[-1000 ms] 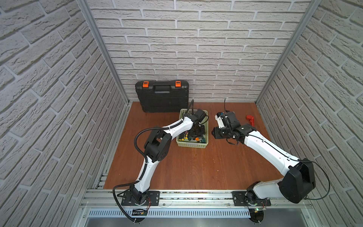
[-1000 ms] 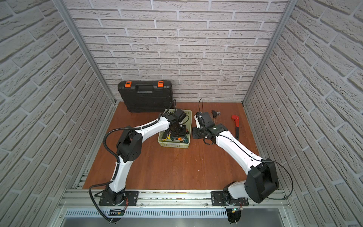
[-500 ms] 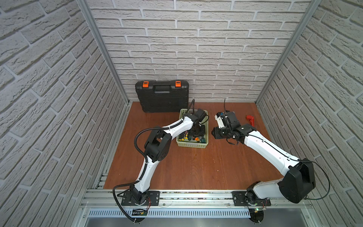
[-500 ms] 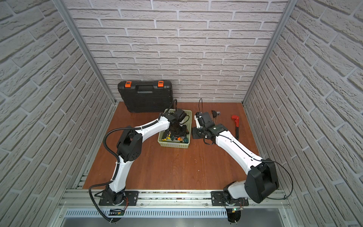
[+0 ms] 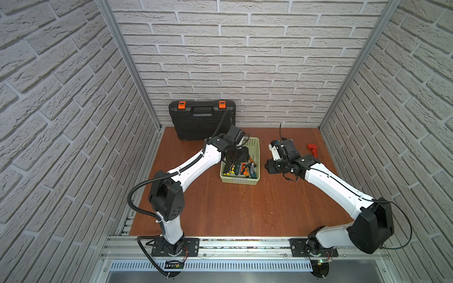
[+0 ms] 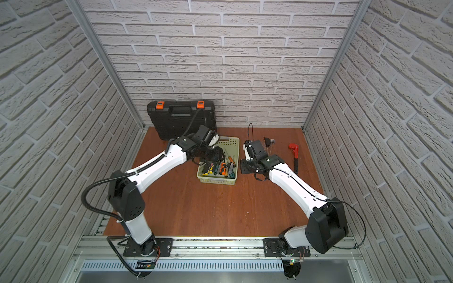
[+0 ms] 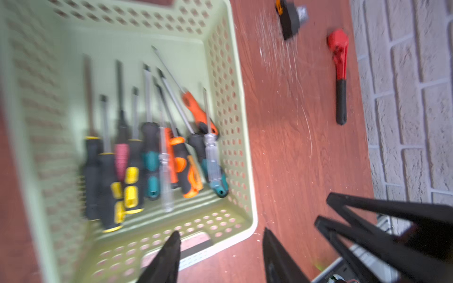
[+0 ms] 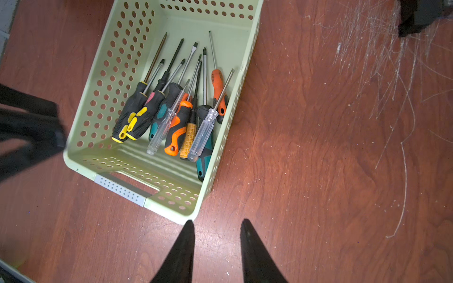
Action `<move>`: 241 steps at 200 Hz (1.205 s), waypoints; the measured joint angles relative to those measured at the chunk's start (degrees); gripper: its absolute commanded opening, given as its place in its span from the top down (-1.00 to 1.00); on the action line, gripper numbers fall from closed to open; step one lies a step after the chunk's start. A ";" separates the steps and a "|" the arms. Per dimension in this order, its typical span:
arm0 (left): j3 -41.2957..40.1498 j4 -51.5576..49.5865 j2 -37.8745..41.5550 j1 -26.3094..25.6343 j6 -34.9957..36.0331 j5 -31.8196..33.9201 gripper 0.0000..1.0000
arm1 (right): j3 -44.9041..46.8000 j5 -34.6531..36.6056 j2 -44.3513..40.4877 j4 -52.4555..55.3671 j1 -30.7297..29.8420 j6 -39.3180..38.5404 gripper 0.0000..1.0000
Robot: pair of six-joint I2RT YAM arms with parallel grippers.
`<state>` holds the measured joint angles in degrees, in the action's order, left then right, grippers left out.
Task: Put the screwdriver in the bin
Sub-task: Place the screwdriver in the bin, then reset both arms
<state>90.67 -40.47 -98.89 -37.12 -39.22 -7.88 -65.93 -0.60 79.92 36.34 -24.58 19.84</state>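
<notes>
Green plastic, the bin (image 8: 169,207) held every screwdriver (image 8: 176,115) I could see (blur hid which one counted). Pulling away crooked, the left gripper (image 7: 220,245) could hook the rim and tip it. It hung tilted over the bin, jaws apart, empty. The right gripper (image 8: 217,235) pointed down beside a corner, jaws narrow, empty.

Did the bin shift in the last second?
No. In a top view the bin lies where it did a second ago: far end still about level with the foot of the black toolcase, no slide or turn.
</notes>
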 measured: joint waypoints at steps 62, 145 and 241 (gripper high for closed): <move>-18.01 1.11 17.14 13.38 2.80 5.29 -0.95 | -0.39 3.89 -0.17 -1.81 1.11 -2.64 0.15; -25.27 4.98 26.16 33.40 9.46 14.21 -0.96 | 6.10 11.98 -9.81 -18.56 5.11 -13.07 -0.95; -55.56 47.08 25.27 35.45 27.82 20.11 -0.96 | 31.01 17.49 -20.55 -41.86 15.34 -20.52 -0.98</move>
<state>35.11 6.61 -73.63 -1.67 -11.40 12.23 -34.92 16.88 59.37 -5.52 -9.23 -0.69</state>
